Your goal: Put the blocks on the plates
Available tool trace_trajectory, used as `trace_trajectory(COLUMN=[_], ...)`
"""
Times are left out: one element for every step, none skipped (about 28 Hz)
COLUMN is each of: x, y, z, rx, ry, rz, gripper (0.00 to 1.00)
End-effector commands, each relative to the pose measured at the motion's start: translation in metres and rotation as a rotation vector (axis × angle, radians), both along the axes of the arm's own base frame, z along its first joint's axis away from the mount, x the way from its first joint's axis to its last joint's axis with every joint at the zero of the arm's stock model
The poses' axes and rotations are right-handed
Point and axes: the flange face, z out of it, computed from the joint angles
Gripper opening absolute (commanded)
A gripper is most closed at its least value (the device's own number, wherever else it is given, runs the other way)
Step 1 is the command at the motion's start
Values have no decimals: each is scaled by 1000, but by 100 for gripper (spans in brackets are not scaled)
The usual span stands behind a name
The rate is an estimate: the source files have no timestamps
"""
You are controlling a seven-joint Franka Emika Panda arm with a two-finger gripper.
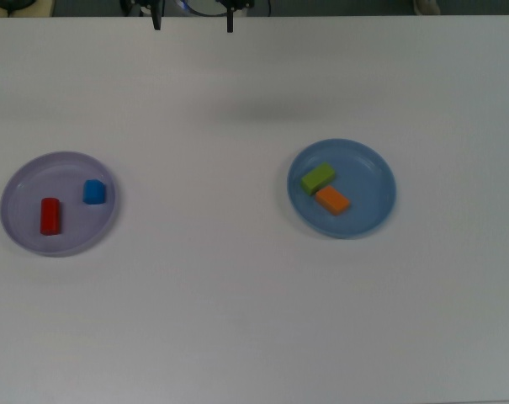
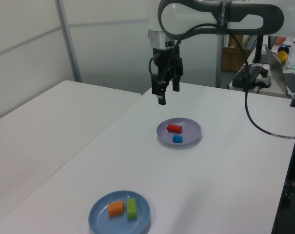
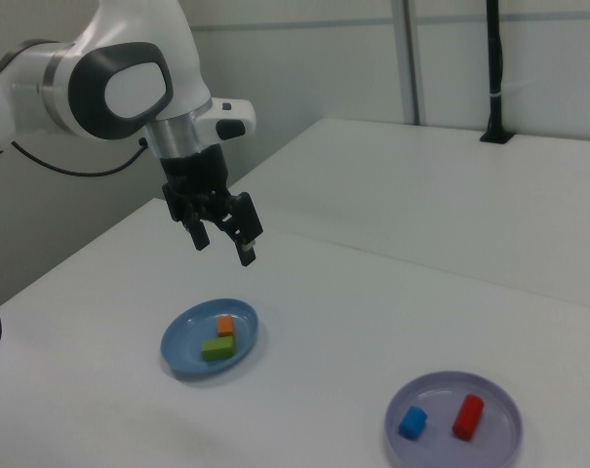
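gripper [image 1: 193, 21] cut off by the top view's upper edge, only two fingertips [image 1: 158, 22] showing, arm out of frame

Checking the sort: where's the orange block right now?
The orange block lies on the blue plate, at the top view's right, touching the green block.

White table [image 1: 254, 320], lavender plate [image 1: 18, 236] on it, blue plate [image 1: 376, 210] well apart, toward top view's right of lavender
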Motion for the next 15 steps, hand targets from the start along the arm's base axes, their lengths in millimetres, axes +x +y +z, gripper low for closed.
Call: trace_trajectory(x=[-3,-2,-1,-1,-1,-1,-1,-1,-1,-1,-1,-1,-2,-2,-3], y=[1,0,0,0,0,0,0,0,0,0,0,0,1,1,0], z=[6,4,2,2,2,2,1,1,0,-1,-1,-1,0,0,0], rx=[10,7,5,5,5,5,5,5,5,5,5,7,10,12,14], ry=[6,9,12,12,12,12,14,14,17,17,17,18,23,23,25], rz=[3,3,6,6,8,11,11,11,11,11,11,9,9,8,7], gripper=[100,100,100,100,100,100,100,100,100,100,100,100,100,100,100])
